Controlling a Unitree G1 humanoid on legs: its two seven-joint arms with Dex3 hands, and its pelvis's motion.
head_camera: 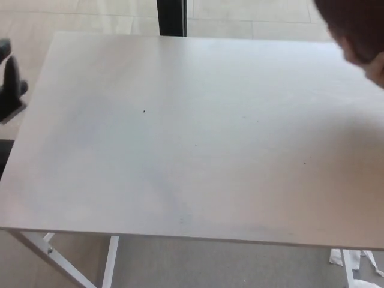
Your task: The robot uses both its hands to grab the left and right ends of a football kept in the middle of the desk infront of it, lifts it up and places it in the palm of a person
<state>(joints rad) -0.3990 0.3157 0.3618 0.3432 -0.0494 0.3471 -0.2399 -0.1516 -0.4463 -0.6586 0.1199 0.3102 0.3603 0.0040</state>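
Brown football (354, 27) sat upper right on a person's hand (377, 69): light, firm, best held at its ends. Left hand (11, 87) blurred, fingers' state unclear.

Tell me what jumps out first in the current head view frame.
Mostly the wide pale grey desk top, filling nearly the whole frame. At the top right corner, the dark brown oval football is almost out of view, with a bit of a person's hand just under it. At the far left edge a black robot hand barely shows.
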